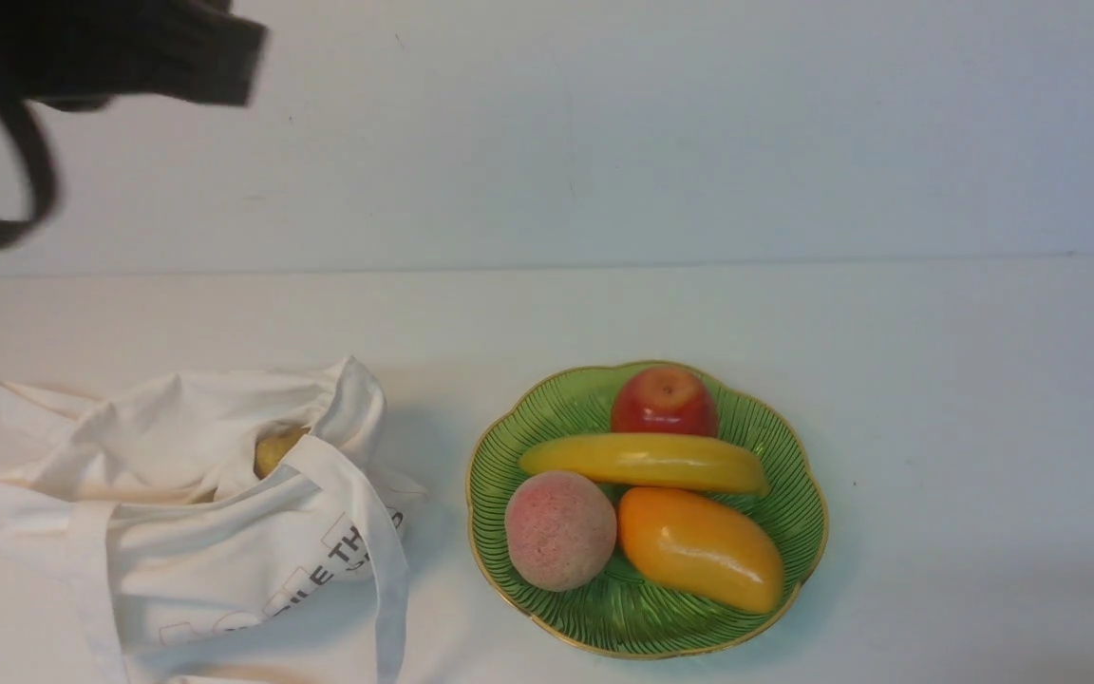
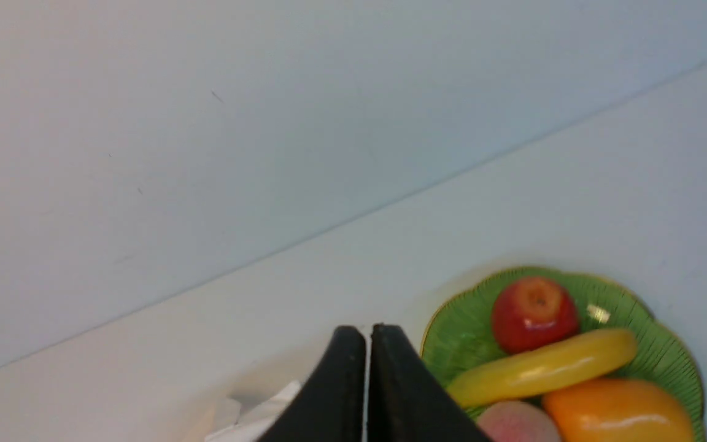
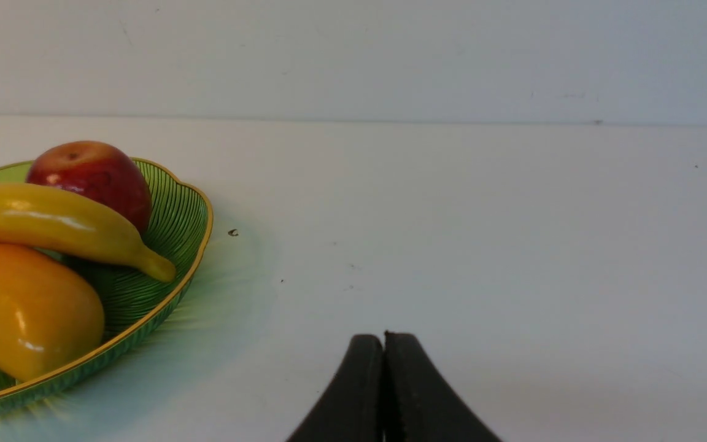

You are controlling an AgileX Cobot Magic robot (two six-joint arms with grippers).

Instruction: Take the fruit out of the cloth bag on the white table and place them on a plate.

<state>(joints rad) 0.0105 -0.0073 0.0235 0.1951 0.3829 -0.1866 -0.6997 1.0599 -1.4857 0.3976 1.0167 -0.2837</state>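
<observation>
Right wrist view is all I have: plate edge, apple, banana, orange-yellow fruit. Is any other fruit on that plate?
Observer: Yes, a pinkish peach sits on the plate, beside the orange-yellow fruit.
Operator: And the cloth bag, is it emptied?
Observer: No. In the front view, a dull-yellow fruit shows in the mouth of the cloth bag, left of the plate.
Operator: Is the left end effector holding anything?
Observer: No, the left wrist view shows the left end effector shut, with nothing between its fingertips.
</observation>
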